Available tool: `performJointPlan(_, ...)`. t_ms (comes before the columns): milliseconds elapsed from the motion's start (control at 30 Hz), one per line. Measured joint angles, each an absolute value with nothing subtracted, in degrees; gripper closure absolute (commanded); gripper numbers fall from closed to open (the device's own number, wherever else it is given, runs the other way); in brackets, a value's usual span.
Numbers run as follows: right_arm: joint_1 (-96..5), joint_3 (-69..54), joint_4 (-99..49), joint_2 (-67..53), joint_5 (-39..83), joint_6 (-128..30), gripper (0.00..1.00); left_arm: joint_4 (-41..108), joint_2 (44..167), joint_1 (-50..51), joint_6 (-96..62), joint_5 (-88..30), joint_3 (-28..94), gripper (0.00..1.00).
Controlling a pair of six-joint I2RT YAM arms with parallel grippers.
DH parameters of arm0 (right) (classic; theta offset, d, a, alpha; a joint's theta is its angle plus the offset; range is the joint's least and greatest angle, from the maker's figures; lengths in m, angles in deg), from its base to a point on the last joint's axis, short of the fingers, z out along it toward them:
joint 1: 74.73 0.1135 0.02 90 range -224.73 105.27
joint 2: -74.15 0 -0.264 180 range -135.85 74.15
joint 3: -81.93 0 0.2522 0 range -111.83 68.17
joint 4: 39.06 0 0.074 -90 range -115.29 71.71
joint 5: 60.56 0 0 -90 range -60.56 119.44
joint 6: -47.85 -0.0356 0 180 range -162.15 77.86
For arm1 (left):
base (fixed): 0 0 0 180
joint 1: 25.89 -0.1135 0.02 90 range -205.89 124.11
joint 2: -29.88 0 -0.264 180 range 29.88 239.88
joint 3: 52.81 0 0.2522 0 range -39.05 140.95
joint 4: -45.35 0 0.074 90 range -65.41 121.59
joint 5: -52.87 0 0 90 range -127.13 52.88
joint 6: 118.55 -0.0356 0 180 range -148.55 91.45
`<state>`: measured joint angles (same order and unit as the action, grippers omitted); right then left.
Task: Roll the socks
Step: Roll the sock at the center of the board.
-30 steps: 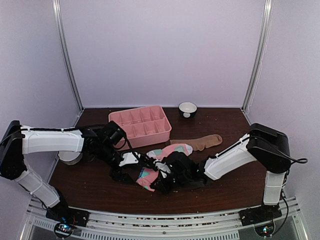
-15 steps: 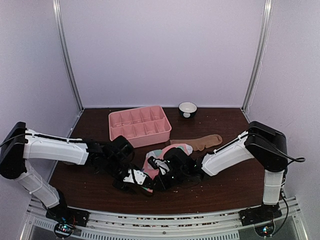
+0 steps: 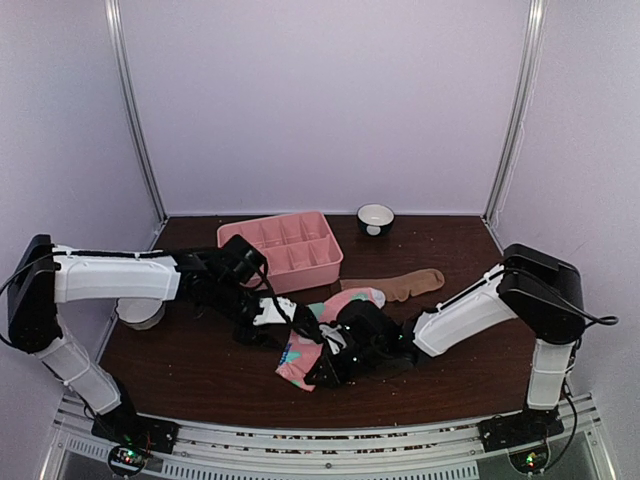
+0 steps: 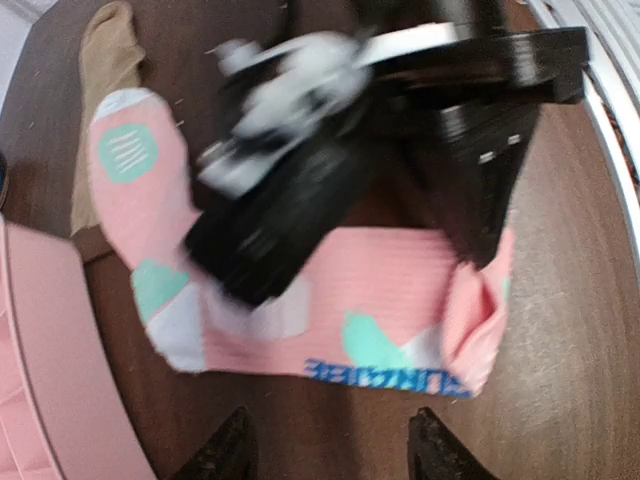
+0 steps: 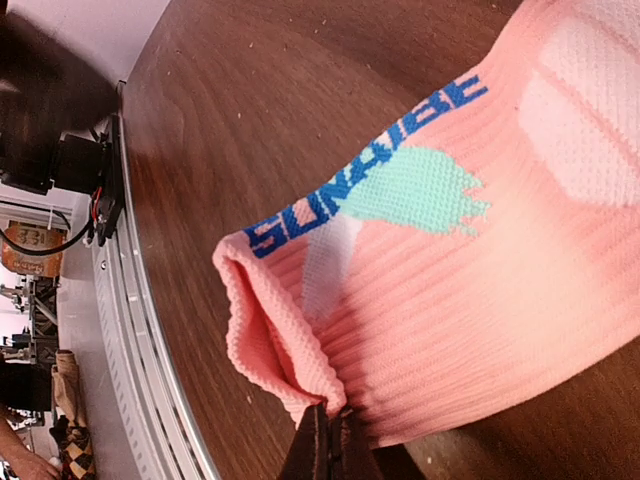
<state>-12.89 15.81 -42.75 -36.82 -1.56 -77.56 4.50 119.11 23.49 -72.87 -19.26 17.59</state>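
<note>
Pink and soft, the pink sock (image 3: 298, 358) lies flat on the table (image 3: 450, 350) just in front of the pink tray (image 3: 290, 276). The tan sock (image 3: 405, 283) lies to the right of the tray. Both socks look light and floppy, so I think they bunch up at any push and will not keep a shape alone. The right gripper (image 5: 325, 445) is closed tight and pinches the folded edge of the pink sock's open end, the end far from the tray. The left gripper (image 4: 332, 455) hangs over the middle of that sock with its fingers (image 4: 235, 450) apart and nothing in them. The thick open end looks like the best place to hold, since the knit is not slippery and a roll can start there.
</note>
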Motion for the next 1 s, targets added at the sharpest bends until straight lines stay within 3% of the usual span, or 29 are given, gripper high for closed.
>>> performJointPlan(167,-12.04,22.98,-45.85,-32.56,-0.29,-78.15,1.00,4.37,121.36,18.01,-67.34,-16.96,21.00,0.49)
performJointPlan(567,-6.64,27.50,-49.57,-29.96,7.01,-76.86,1.00,-0.64,139.52,18.01,-58.03,-11.32,37.72,0.53)
performJointPlan(1000,-1.98,19.72,-32.47,-28.04,20.60,-68.60,1.00,-4.27,148.62,22.03,-59.53,-13.36,45.00,0.55)
